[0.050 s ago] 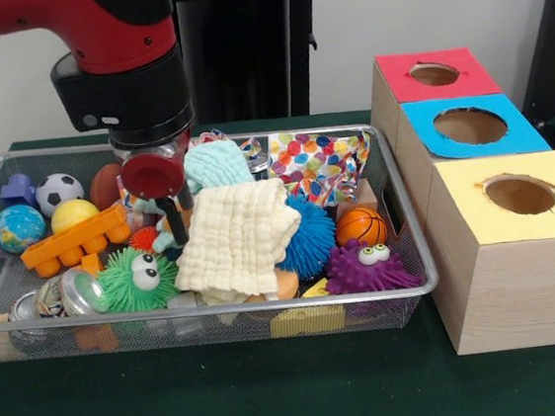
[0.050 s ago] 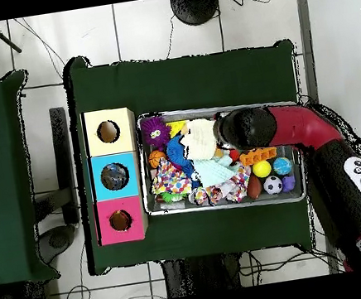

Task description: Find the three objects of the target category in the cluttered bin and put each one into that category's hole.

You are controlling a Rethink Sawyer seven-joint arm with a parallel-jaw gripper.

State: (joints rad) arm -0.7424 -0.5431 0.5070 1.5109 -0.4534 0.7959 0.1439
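Search step; nothing yet at boxes [image 1: 493, 175]. Hand [image 1: 171, 219] low in bin [image 1: 396, 205], left-centre of frame, beside cloth [image 1: 236, 237]; spread or pinching, cannot tell. Next: pick target, needs clean grasp amid clutter.

Cream waffle cloth [image 1: 236, 238]; pale teal cloth [image 1: 217, 163]; multicolour polka-dot fabric [image 1: 319, 165]; orange brick [image 1: 74, 239]; green googly-eyed ball [image 1: 138, 277]; purple spiky creature [image 1: 367, 267]; red [image 1: 434, 75], blue [image 1: 470, 126], yellow-topped boxes [image 1: 518, 197].

Bin [image 1: 409, 254] packed full, cream cloth [image 1: 236, 240] covering centre, 3 holes unobstructed
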